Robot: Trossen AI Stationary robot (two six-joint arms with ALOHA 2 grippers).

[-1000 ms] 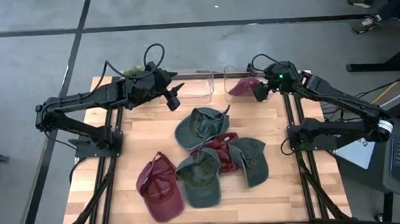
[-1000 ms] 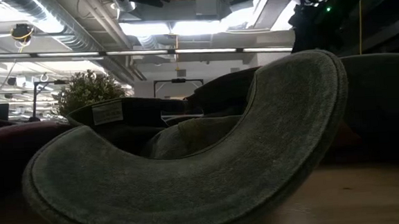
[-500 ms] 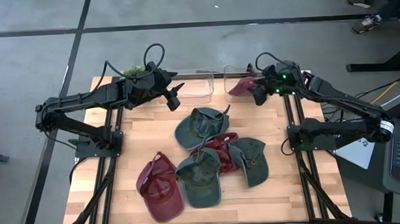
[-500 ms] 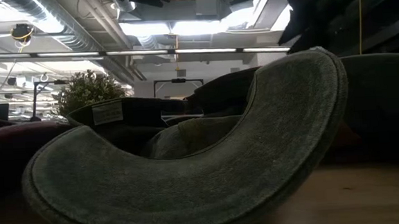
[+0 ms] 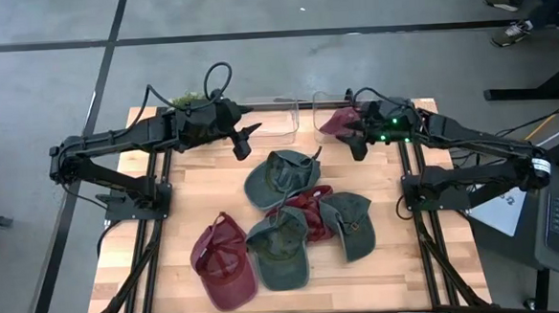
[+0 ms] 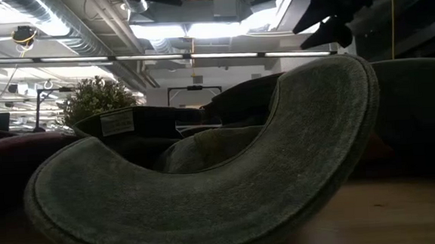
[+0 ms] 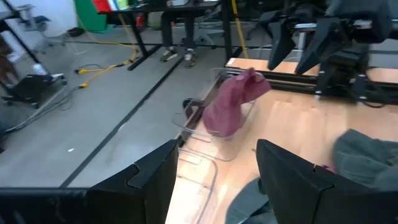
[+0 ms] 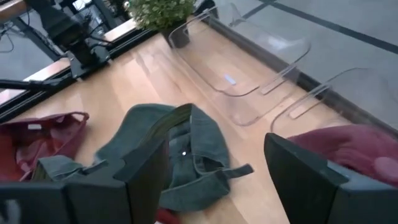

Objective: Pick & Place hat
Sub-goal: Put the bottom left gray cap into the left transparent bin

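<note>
Several caps lie in a heap at the table's middle: a green one [image 5: 279,176] at the far side, a red one [image 5: 308,203] under it, two more green ones [image 5: 353,224] [image 5: 279,247] and a maroon one [image 5: 223,263] nearest. Another maroon cap [image 5: 335,122] lies in the right clear bin [image 5: 327,104], draped over its wall [image 7: 231,107]. My right gripper [image 5: 356,145] is open and empty, hovering between that bin and the heap. My left gripper [image 5: 243,139] is open and empty, hovering by the left clear bin [image 5: 276,121].
A small potted plant [image 5: 188,99] stands at the far left behind the left arm. The two clear bins stand side by side at the table's far edge. In the low view a green cap's brim [image 6: 206,191] fills the foreground. Bare wood [image 5: 205,194] lies left of the heap.
My right gripper has moved away from the maroon cap in the right bin, toward the table's near-left and the heap, staying open. The maroon cap has stayed in the bin.
</note>
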